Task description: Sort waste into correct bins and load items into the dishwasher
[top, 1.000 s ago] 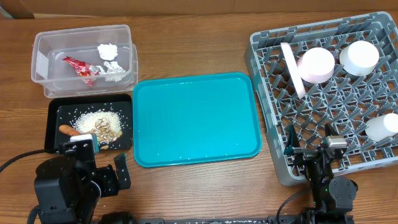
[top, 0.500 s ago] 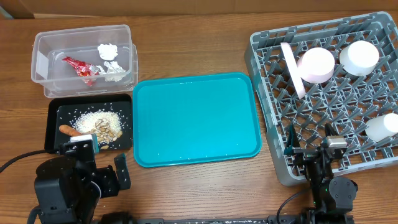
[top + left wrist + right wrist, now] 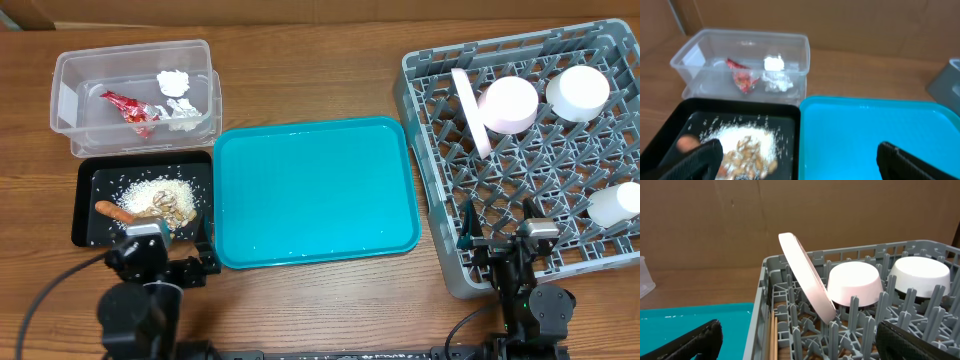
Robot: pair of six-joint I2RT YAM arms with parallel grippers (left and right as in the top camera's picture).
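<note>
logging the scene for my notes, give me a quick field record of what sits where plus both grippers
clear tub: red wrapper, silver wrapper, white tissue
black tray: rice, food scraps, carrot
teal tray: nothing on it
dish rack: plate on edge, tilted; bowl; second bowl; cup; chopsticks by left wall
left gripper: open, empty
right gripper: open, empty
</note>
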